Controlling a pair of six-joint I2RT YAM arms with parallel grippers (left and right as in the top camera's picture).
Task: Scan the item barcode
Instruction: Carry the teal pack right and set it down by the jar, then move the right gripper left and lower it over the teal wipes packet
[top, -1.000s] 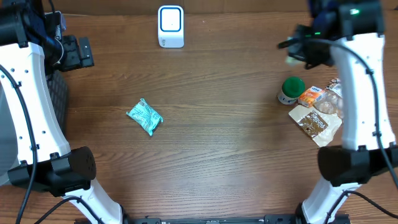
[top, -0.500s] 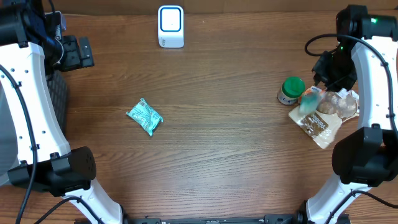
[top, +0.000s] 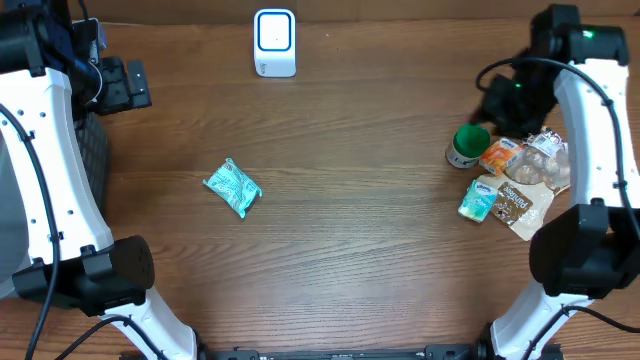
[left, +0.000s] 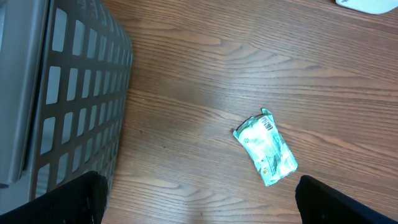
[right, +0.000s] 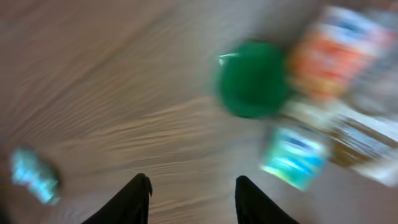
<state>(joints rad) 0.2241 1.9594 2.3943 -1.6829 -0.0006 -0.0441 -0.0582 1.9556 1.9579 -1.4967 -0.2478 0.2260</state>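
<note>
The pouch (top: 479, 199) had dropped on the near side of the spread, empty right fingers (right: 132, 202), left fingers (left: 74, 202) spread too; probably light, crinkly, best edge-pinched.

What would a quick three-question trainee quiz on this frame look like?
1. True or false: the teal packet lies inside the basket.
2. What is between the fingers of the right gripper? A the teal packet; B the green-lidded jar; C nothing.
3. Fill in: the green-lidded jar stands on the ___ arm's side of the table.
Key: 1 false; 2 C; 3 right.
</note>
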